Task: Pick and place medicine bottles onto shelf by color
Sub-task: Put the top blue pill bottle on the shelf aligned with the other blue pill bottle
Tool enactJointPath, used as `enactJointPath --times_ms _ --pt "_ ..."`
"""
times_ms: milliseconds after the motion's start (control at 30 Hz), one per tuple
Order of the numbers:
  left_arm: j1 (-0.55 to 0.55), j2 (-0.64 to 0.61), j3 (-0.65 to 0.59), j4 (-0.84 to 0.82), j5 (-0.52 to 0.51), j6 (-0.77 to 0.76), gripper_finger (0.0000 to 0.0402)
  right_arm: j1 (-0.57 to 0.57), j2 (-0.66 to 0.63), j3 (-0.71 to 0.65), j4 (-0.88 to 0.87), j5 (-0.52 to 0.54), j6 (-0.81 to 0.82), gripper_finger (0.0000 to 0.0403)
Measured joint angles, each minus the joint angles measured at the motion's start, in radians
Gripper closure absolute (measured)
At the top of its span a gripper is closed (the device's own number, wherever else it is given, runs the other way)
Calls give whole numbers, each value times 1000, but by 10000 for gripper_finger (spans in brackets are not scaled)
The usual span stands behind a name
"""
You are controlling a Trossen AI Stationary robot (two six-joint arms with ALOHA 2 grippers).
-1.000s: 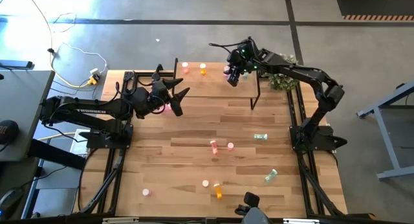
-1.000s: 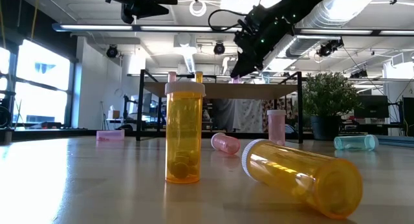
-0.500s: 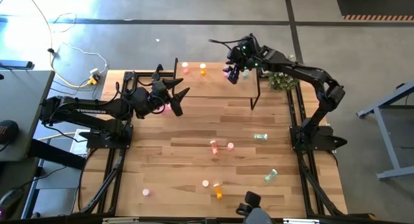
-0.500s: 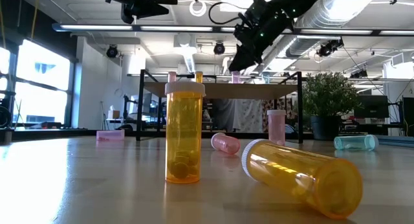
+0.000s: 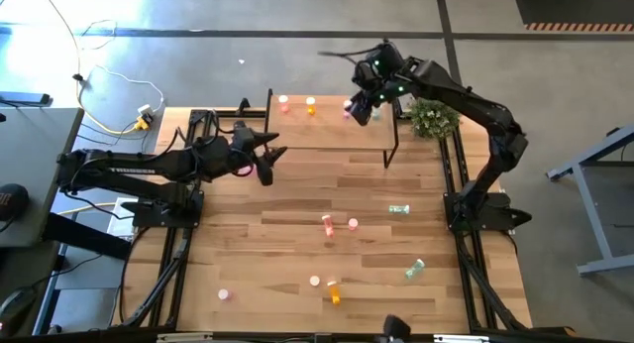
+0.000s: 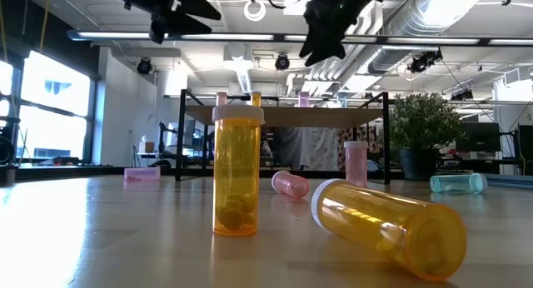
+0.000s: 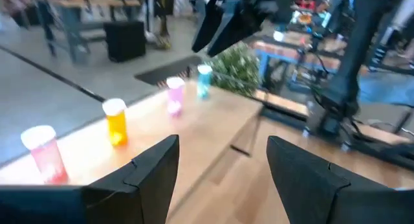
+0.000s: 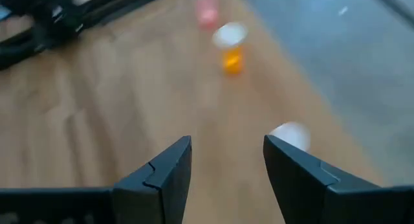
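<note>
The shelf (image 5: 332,135) stands at the table's far edge. On its top stand a pink bottle (image 5: 284,103), an orange one (image 5: 310,105) and a second pink one (image 5: 349,107). The left wrist view shows a teal bottle (image 7: 204,78) beyond that second pink one (image 7: 174,94). My right gripper (image 5: 359,110) hovers open above the shelf's right part, over a white-capped bottle (image 8: 291,136), holding nothing. My left gripper (image 5: 271,159) is open and empty, just off the shelf's near left corner. More bottles stand or lie on the table (image 5: 248,244), among them an upright orange one (image 6: 237,171).
Loose on the table are a pink pair (image 5: 339,224), two teal bottles (image 5: 398,210) (image 5: 414,270), and an orange one (image 5: 334,293) near the front edge. A potted plant (image 5: 432,117) sits right of the shelf. Bare wood lies between the shelf and these bottles.
My right gripper has risen from the second pink bottle on the shelf's right part, which stays standing there. My left gripper has tipped a little downward in place.
</note>
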Motion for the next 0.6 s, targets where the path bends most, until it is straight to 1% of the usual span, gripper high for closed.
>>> enactJointPath --times_ms 100,233,367,467,600 --pt "-1 -38 0 -84 44 -38 177 43 0 22 -100 -4 40 219" --pt "-2 -73 0 -209 92 -54 177 111 0 17 -197 -8 98 219" --pt "-2 -94 0 -306 131 -54 177 194 -3 -30 -244 -10 177 219" --pt "-2 -106 0 -345 148 -53 177 266 -11 -70 -248 -8 226 219" --pt "-2 -130 0 -385 152 -53 177 360 -25 -124 -263 34 294 219"
